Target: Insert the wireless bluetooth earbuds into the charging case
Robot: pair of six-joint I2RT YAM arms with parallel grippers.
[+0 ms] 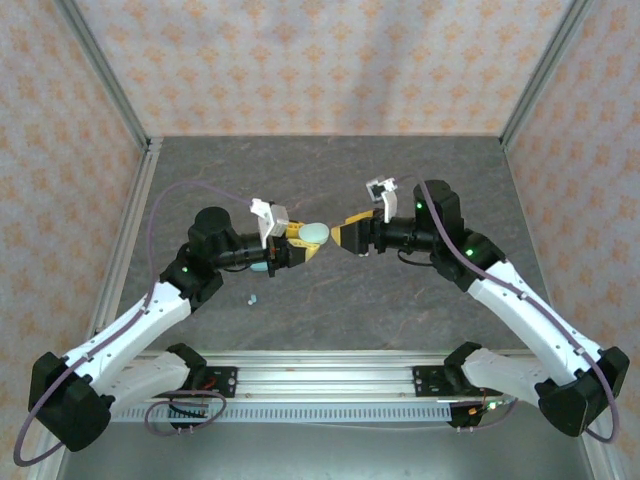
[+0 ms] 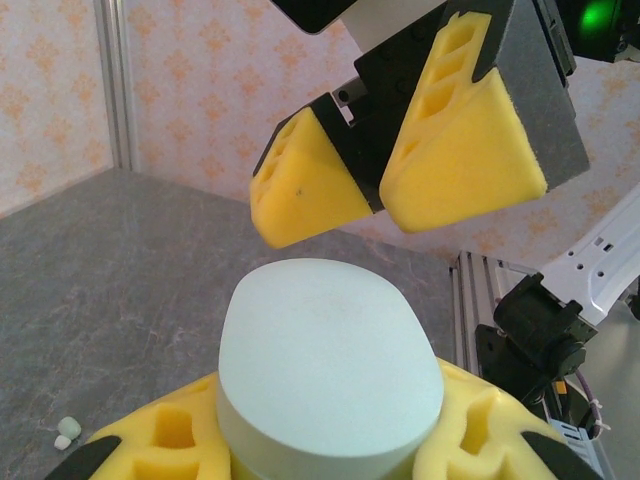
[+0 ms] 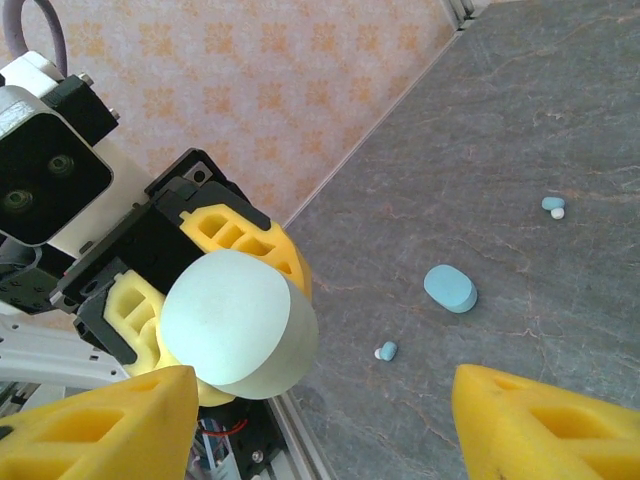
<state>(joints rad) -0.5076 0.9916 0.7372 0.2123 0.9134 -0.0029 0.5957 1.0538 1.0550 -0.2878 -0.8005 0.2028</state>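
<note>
A pale mint oval charging case (image 1: 315, 233) is held above the table, and my left gripper (image 1: 298, 243) is shut on it. In the left wrist view the case (image 2: 330, 350) sits closed between my yellow foam fingers (image 2: 165, 440). My right gripper (image 1: 345, 234) faces it, open, with its tips just short of the case (image 3: 235, 320). Its fingers (image 2: 300, 195) are right beside the case. Two light blue earbuds (image 3: 387, 351) (image 3: 553, 205) lie on the table, and one earbud (image 1: 251, 299) lies near my left arm. A small pale earbud (image 2: 66, 432) shows at the lower left.
A light blue oval case (image 3: 450, 288) lies closed on the grey table (image 1: 330, 180), between the two blue earbuds. Patterned walls with metal posts (image 1: 140, 150) enclose the table. An aluminium rail (image 1: 320, 380) runs along the near edge between the arm bases.
</note>
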